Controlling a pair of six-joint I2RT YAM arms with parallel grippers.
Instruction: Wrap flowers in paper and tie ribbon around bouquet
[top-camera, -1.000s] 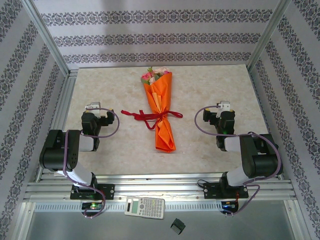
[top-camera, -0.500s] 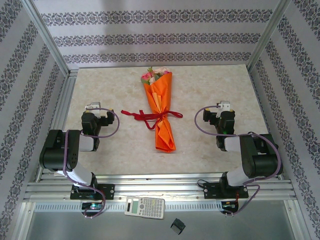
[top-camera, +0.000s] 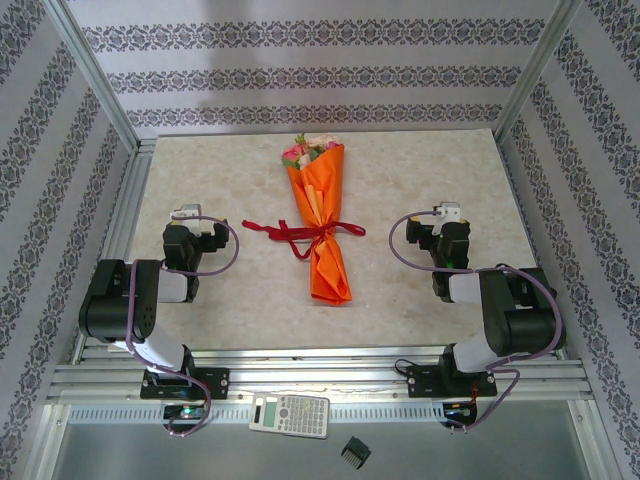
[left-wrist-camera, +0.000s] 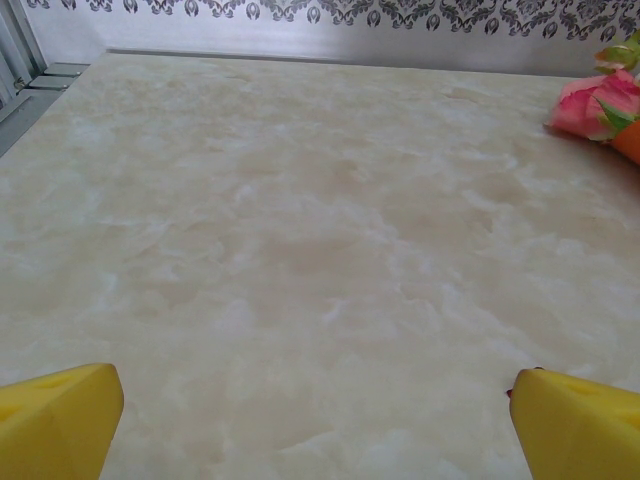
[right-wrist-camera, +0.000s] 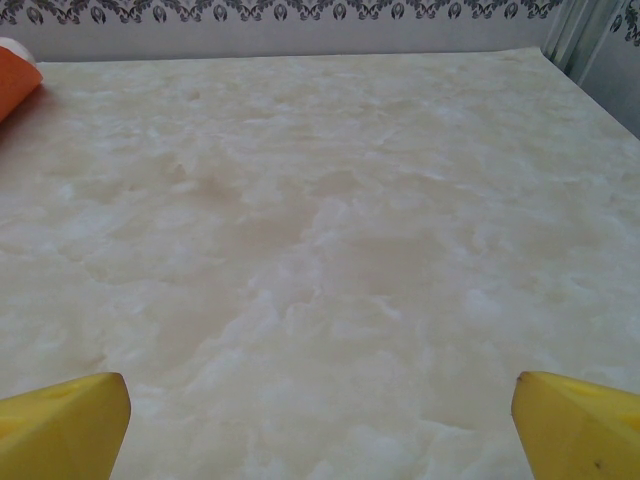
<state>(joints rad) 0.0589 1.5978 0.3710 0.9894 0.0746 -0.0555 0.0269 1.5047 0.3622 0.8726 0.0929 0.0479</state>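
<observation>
— Where did the wrapped thing lie?

— The bouquet (top-camera: 320, 225), a narrow cone of bright orange creased paper (top-camera: 328, 265), lay on the pale marbled table (top-camera: 230, 290) between the two sets of fingers, well apart from both. Its small pink and cream roses (top-camera: 308, 150) sat at the far end, beyond the fingertips.

— And the thin dark red ribbon (top-camera: 290, 232)?

— Knotted round the cone's middle, roughly level with the fingers. One curling tail reached toward the left gripper (left-wrist-camera: 318, 425) but stopped short of it.

— Were the hands grasping anything?

— No. The left one's yellow fingers (left-wrist-camera: 60, 420) and those of the right gripper (right-wrist-camera: 320, 425) were spread wide and released, with bare table between them.

— So what did the step call for?

— Probably only a clean finish. Wrapping and tying both looked done, so any move should have kept the fingers off the ribbon tails, lest the knot loosen or the cone roll.
</observation>
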